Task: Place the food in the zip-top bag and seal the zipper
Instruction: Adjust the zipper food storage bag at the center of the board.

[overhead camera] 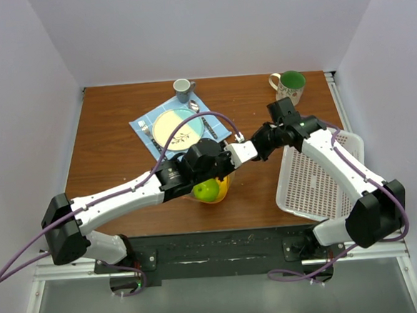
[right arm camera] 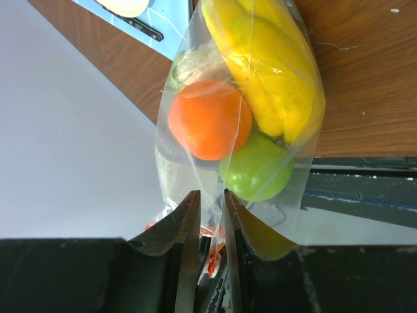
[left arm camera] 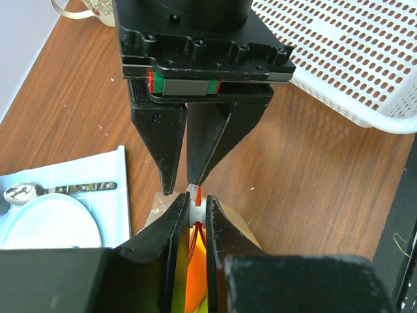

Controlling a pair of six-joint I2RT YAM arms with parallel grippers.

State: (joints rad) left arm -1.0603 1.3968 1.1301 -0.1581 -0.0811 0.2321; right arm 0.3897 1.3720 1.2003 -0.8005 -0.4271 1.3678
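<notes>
Right wrist view has the zip-top bag (right arm camera: pixel 189 176) hanging in front of the lens, clear and crinkled, with all the food inside it. The orange (right arm camera: pixel 208 120) sits in the middle, touching the green apple (right arm camera: pixel 257 169). The yellow banana (right arm camera: pixel 273 72) lies along one side, and the pale green leafy piece (right arm camera: pixel 187 65) is pressed behind the orange.

The zipper (left arm camera: pixel 198 193) shows as a thin orange-red strip at the bag's mouth. The left claw (left arm camera: pixel 197 218) is clamped tight on it, its two fingers nearly meeting around the strip. The right claw (right arm camera: pixel 212 215) stands narrow, one finger on each side of the film just beside the mouth. Whether its pads actually press the plastic cannot be told. In the left wrist view the two claws meet tip to tip over the strip.

From the top external view the bag hangs under the joined claws near the front middle of the worktop (overhead camera: pixel 114 134). Whether its bottom touches the wood cannot be told.

A white lattice basket (overhead camera: pixel 314 185) lies to the right, close to the right arm. Behind the bag lies a blue napkin (overhead camera: pixel 143 125) with a pale plate (overhead camera: pixel 174 126) on it and a spoon (left arm camera: pixel 58 190) beside the plate. A grey cup (overhead camera: pixel 182 89) stands just past the napkin. A mug with a green inside (overhead camera: pixel 289 86) stands near the far right corner.
</notes>
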